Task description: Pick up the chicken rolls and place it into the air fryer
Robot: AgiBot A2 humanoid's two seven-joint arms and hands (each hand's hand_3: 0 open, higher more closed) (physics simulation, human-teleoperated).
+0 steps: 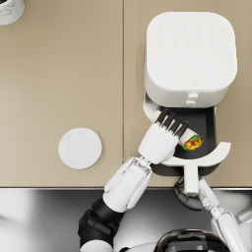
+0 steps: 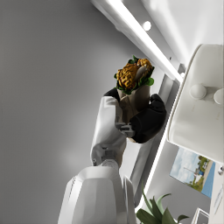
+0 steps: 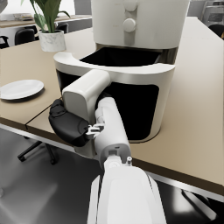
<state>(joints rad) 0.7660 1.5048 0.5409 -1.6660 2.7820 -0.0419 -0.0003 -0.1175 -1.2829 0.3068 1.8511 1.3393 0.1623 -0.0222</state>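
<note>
Holding the chicken roll (image 1: 191, 141) over the open drawer (image 1: 204, 123) of the white air fryer (image 1: 191, 54), with the left hand (image 1: 165, 133) reaching in from the counter's near edge and dark fingers (image 1: 172, 120) wrapped around the wrap's pale end. Seen from the head view sitting above the drawer's dark basket, filled end of orange chicken and green leaf turned toward the drawer's curved front wall; cannot tell from there whether touching the basket floor or just clear of it. Shown in the left wrist view gripped firmly in the left hand (image 2: 140, 120), the chicken roll (image 2: 133, 83) poking out past the fingers, filling and lettuce plainly exposed, the air fryer (image 2: 199, 109) close alongside. Gripping the drawer handle (image 1: 191, 178) from below the counter edge, the right hand (image 1: 189, 196) closes around the white bar that juts from the drawer front. Confirmed in the right wrist view: right hand (image 3: 72, 127) clamped on the handle (image 3: 85, 94), with the pulled-out drawer (image 3: 127, 74) open and its dark basket facing up beneath the air fryer (image 3: 140, 22). Resting on the tan counter (image 1: 59, 74) well to the left of the fryer, a round white plate (image 1: 80, 148). Standing at the counter's far left corner, a white pot (image 1: 10, 10), seen in the right wrist view as a potted plant (image 3: 48, 26).
</note>
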